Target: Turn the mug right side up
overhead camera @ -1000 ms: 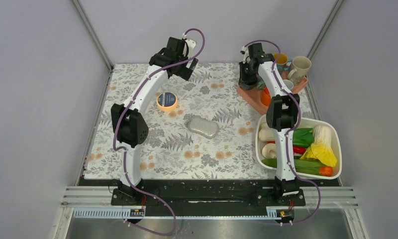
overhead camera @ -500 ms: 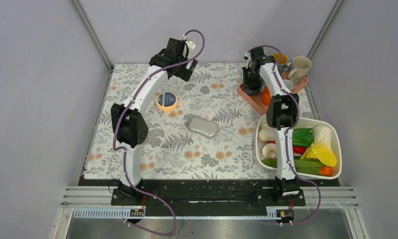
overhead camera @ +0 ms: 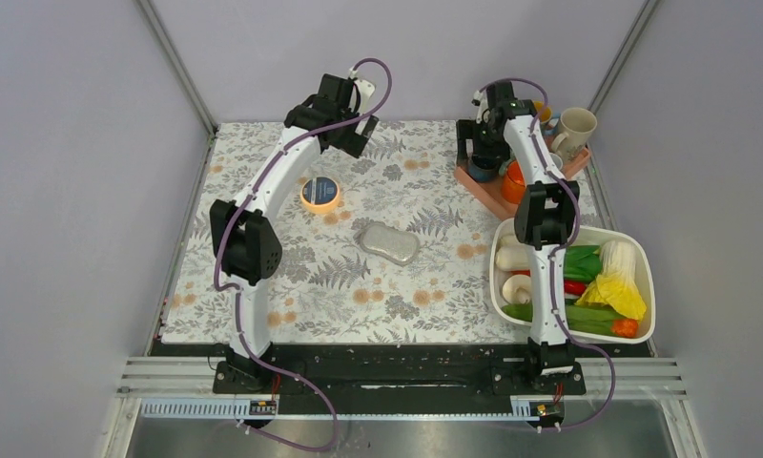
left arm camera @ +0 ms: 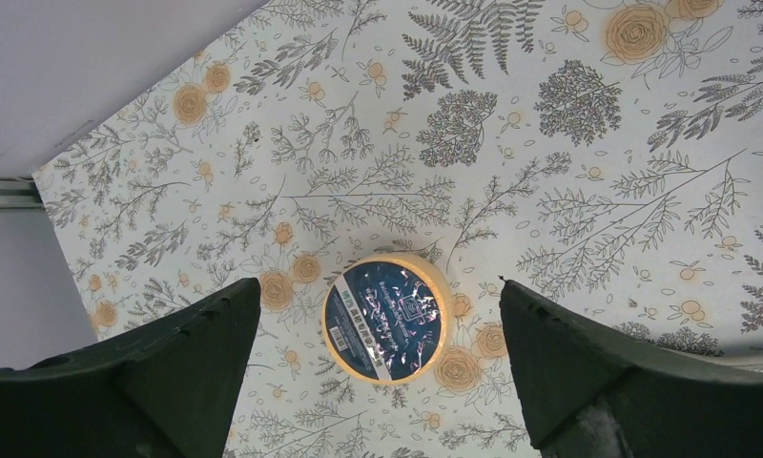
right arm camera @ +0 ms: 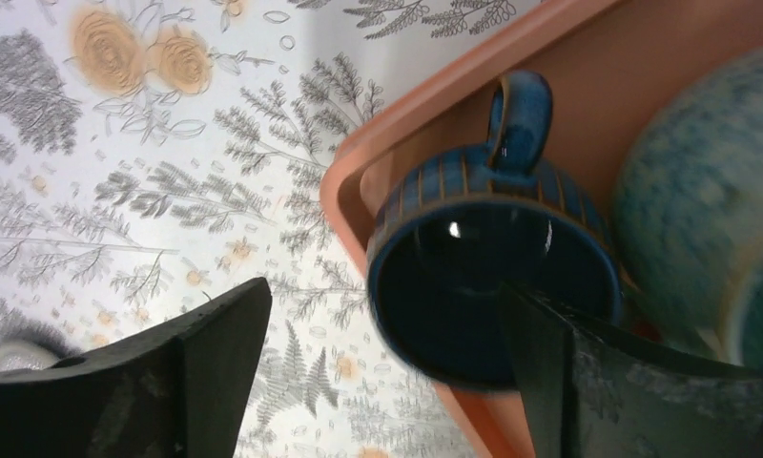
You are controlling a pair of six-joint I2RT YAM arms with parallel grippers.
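- at the far right of the counter (right arm camera: 120, 172), the dark blue mug (right arm camera: 492, 277) sits at the left end of the salmon tray (right arm camera: 435, 95). its mouth faces up toward the wrist camera and its handle points away. it looks right side up, though its near rim is blurred.
- the right claw (right arm camera: 380, 291) hangs just above it, spread wide and gripping nothing. one finger is over the bare counter outside the tray. the other crosses the mug's rim in the view, and i cannot tell whether it touches.
- by my reading the turning is done and the step in hand is the release.
- the next move calls for a straight lift clear of the mug, without snagging its rim or bumping the speckled mug (right arm camera: 702, 210) just beside it on the right.
- the left claw (left arm camera: 376, 282) is also spread wide and empty, high over a roll of tape (left arm camera: 387, 315) on the far left.
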